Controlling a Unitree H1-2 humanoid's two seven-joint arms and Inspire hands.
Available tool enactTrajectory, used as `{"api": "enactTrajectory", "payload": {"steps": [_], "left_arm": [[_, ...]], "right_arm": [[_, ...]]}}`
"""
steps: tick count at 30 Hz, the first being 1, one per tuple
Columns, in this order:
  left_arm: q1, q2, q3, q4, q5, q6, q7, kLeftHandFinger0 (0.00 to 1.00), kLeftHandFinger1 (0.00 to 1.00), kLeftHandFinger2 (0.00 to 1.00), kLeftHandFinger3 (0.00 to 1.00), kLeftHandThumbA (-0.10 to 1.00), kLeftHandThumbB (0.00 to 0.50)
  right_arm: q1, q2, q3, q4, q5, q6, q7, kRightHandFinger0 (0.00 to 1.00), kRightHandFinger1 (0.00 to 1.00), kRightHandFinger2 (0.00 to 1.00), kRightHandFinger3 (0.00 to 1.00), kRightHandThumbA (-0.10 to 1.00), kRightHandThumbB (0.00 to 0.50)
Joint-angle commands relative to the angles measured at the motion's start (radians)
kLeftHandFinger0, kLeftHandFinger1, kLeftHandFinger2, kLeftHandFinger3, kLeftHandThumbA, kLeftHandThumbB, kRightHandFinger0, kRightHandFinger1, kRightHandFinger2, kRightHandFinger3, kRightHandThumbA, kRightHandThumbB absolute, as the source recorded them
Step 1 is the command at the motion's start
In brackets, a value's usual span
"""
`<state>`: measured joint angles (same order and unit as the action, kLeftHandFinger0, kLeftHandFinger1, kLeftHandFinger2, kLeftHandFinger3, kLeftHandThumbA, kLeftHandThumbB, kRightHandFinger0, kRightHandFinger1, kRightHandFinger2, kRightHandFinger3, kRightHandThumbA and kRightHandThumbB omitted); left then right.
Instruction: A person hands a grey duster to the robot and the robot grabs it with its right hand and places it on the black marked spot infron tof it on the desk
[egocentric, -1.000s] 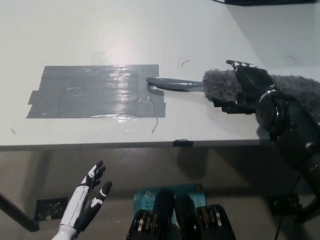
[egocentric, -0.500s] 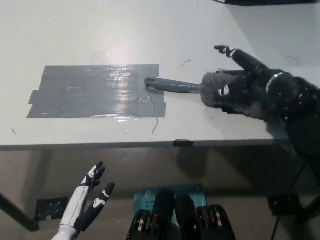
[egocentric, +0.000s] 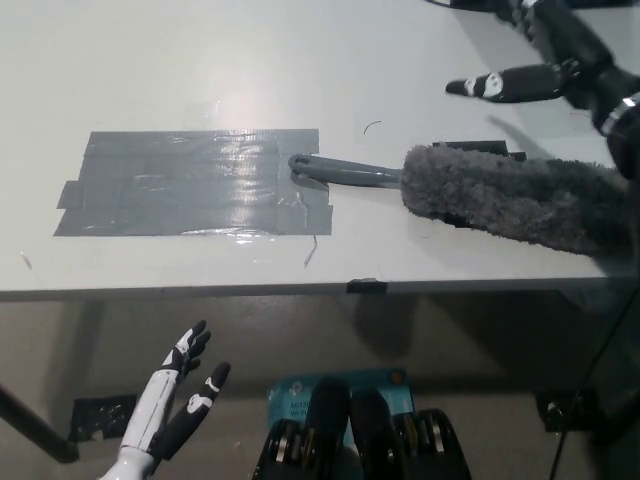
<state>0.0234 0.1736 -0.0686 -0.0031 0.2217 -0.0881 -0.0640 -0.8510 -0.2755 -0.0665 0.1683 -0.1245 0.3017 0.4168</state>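
Below the desk's front edge, the robot's white left hand hangs with fingers spread, holding nothing. On the white desk, the fluffy grey duster lies near the front right corner, its grey plastic handle tip just touching the right edge of the dark taped rectangle. Farther back by the right edge, the black right hand hovers apart from the duster, fingers spread and empty.
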Motion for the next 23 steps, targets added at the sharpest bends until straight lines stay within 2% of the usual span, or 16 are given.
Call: {"api": "enactTrajectory", "payload": {"steps": [1,3,4,6,7,8,12,18,21,23], "left_arm": [[-0.032,0.026,-0.006,-0.047,0.009,0.009,-0.019,1.0,1.0,1.0,1.0,0.84,0.091],[-0.028,0.023,-0.007,-0.042,0.006,0.002,-0.018,1.0,1.0,1.0,1.0,0.86,0.094],[-0.027,0.02,-0.007,-0.037,0.003,-0.004,-0.017,1.0,1.0,1.0,1.0,0.87,0.097],[-0.018,0.014,-0.008,-0.032,-0.001,-0.009,-0.014,1.0,1.0,1.0,1.0,0.88,0.098],[-0.014,0.012,-0.008,-0.029,-0.004,-0.017,-0.011,1.0,1.0,1.0,1.0,0.91,0.111],[-0.009,0.011,-0.007,-0.028,-0.008,-0.021,-0.011,1.0,1.0,1.0,1.0,0.93,0.116],[0.006,0.01,-0.01,-0.026,0.008,-0.031,0.0,1.0,1.0,1.0,1.0,0.99,0.124],[0.016,0.004,-0.014,-0.015,0.004,-0.047,0.004,1.0,1.0,1.0,1.0,1.0,0.148],[0.031,-0.004,-0.019,-0.011,-0.005,-0.054,0.005,1.0,1.0,1.0,1.0,1.0,0.141],[0.035,-0.003,-0.021,-0.014,-0.005,-0.05,0.004,1.0,1.0,1.0,1.0,1.0,0.146]], "right_arm": [[0.16,-0.012,-0.106,-0.712,0.327,0.086,0.021,1.0,1.0,1.0,1.0,1.0,0.456],[0.262,0.011,-0.084,-0.791,0.312,0.074,0.003,1.0,1.0,1.0,1.0,1.0,0.457],[0.351,0.029,-0.062,-0.828,0.291,0.029,-0.009,1.0,1.0,1.0,1.0,1.0,0.436],[0.437,0.051,-0.041,-0.85,0.266,-0.01,-0.024,1.0,1.0,1.0,1.0,1.0,0.443],[0.532,0.074,-0.023,-0.844,0.243,-0.061,-0.033,1.0,1.0,1.0,1.0,1.0,0.446],[0.582,0.089,-0.014,-0.836,0.231,-0.088,-0.039,1.0,1.0,1.0,1.0,1.0,0.423],[0.719,0.138,0.0,-0.756,0.209,-0.198,-0.052,1.0,1.0,1.0,1.0,1.0,0.4],[0.862,0.209,-0.008,-0.544,0.202,-0.349,-0.073,1.0,1.0,1.0,1.0,1.0,0.354],[0.899,0.219,0.001,-0.426,0.172,-0.422,-0.078,1.0,1.0,1.0,1.0,1.0,0.289],[0.906,0.214,0.013,-0.388,0.134,-0.442,-0.087,1.0,1.0,1.0,1.0,1.0,0.3]]}}
